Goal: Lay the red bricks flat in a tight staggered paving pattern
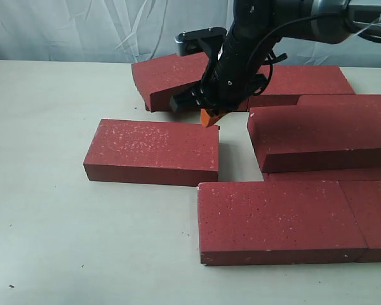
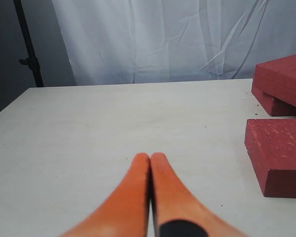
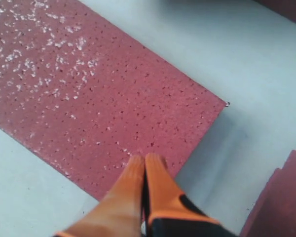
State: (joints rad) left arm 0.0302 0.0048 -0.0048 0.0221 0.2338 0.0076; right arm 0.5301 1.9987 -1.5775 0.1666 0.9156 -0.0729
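Observation:
Several dark red speckled bricks lie on the pale table. One brick [image 1: 153, 150] lies flat and alone at centre left; it fills much of the right wrist view as the brick [image 3: 89, 89]. My right gripper [image 1: 209, 117] is shut and empty, its orange tips [image 3: 146, 160] just over that brick's back right corner. Two bricks [image 1: 279, 219] lie flat side by side at the front right. Another brick [image 1: 320, 136] rests tilted on others at the right. My left gripper [image 2: 150, 158] is shut over bare table, not seen in the exterior view.
At the back, a tilted brick [image 1: 171, 79] leans beside a flat one [image 1: 305, 82]. A white curtain [image 1: 82, 28] hangs behind the table [image 1: 44, 210]. The left wrist view shows two stacked bricks [image 2: 281, 84], a nearer brick [image 2: 278, 153], and a dark stand [image 2: 29, 44].

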